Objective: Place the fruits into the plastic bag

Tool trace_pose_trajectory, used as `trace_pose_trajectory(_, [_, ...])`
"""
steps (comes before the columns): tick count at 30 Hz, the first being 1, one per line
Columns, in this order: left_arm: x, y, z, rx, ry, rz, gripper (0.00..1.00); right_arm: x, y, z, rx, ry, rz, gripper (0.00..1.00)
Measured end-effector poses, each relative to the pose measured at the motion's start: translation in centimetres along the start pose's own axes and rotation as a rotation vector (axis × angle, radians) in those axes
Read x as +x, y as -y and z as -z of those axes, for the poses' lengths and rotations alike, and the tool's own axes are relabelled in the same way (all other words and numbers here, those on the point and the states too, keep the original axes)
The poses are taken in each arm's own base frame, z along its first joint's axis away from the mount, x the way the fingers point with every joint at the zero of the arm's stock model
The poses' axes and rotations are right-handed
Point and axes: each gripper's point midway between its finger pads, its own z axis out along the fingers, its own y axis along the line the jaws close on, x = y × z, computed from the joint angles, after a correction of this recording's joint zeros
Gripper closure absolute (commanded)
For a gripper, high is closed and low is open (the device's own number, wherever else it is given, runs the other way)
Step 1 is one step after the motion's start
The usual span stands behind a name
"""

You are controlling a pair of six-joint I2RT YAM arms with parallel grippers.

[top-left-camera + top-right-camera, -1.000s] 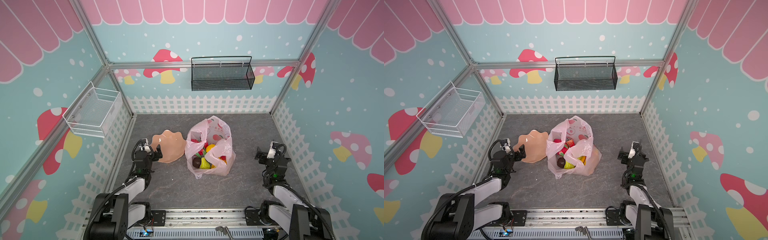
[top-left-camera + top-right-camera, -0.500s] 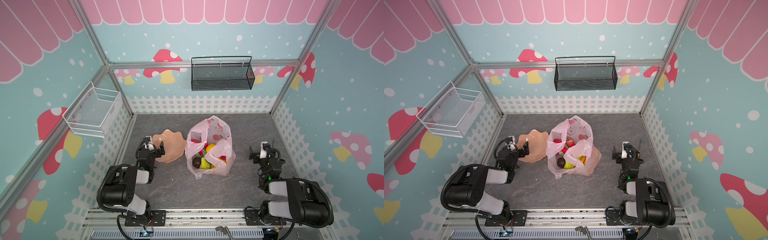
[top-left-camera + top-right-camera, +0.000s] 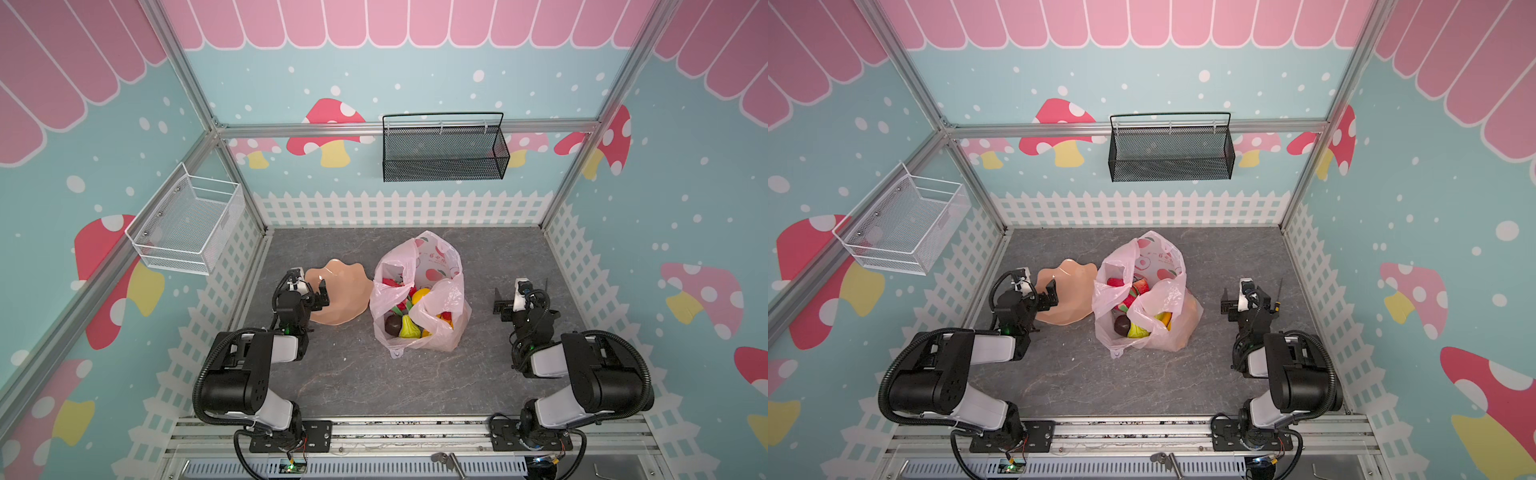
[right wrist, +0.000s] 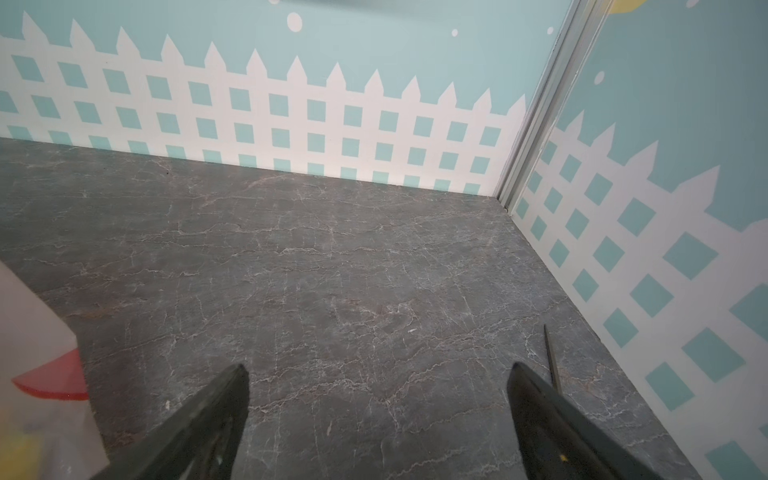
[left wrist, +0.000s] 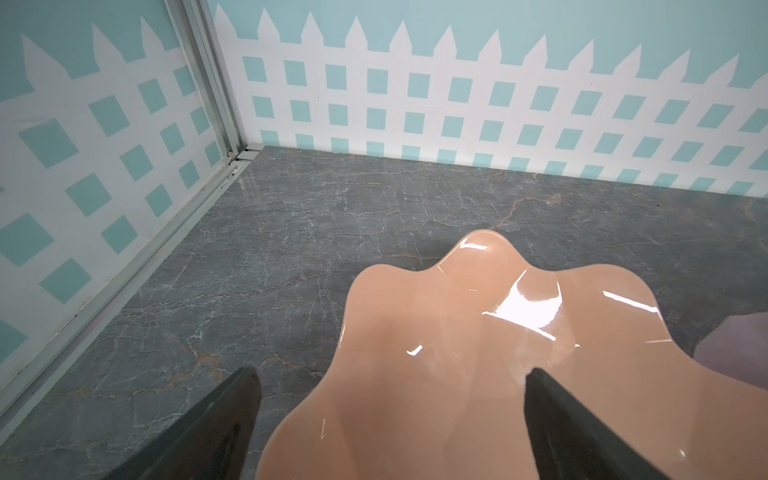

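The pale pink plastic bag [image 3: 436,266] [image 3: 1158,259] stands with its mouth open in the middle of the grey floor in both top views. Several fruits lie inside it, among them a dark brown one [image 3: 392,325], a yellow-green pear [image 3: 409,328], an orange one [image 3: 420,295] and red ones [image 3: 1115,282]. My left gripper [image 3: 309,286] [image 5: 390,370] hangs open over the near edge of the tan dish [image 3: 345,299], holding nothing. To the right of the bag, my right gripper [image 3: 521,297] [image 4: 378,366] is open above bare floor. A corner of the bag [image 4: 33,353] shows in the right wrist view.
The wavy-edged tan dish [image 5: 457,332] lies empty just left of the bag. A white wire basket [image 3: 187,226] hangs on the left wall and a black mesh basket [image 3: 444,151] on the back wall. A thin dark rod [image 4: 550,357] stands beside the right gripper.
Both arms have folded, their elbows moving forward, away from the front edge. The grippers stay open near the same spots. Bag, fruits and dish have not moved.
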Motion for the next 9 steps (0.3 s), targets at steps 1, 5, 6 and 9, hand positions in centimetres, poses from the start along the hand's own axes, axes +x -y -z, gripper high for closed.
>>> trace_pose_trajectory(1, [0.01, -0.01, 0.00, -0.001, 0.000, 0.000, 0.01, 0.01, 0.01, -0.01, 0.001, 0.000, 0.000, 0.02])
trace_pose_trajectory(5, [0.26, -0.09, 0.00, -0.005, -0.011, -0.001, 0.01, 0.07, 0.10, -0.01, 0.006, -0.003, 0.000, 0.02])
trace_pose_trajectory(6, [0.32, -0.12, -0.01, -0.006, -0.014, -0.001, 0.01, 0.07, 0.11, -0.01, 0.006, -0.003, 0.000, 0.02])
trace_pose_trajectory(9, [0.49, -0.16, -0.01, -0.009, -0.021, -0.002, 0.01, 0.08, 0.11, 0.00, 0.007, -0.004, 0.000, 0.02])
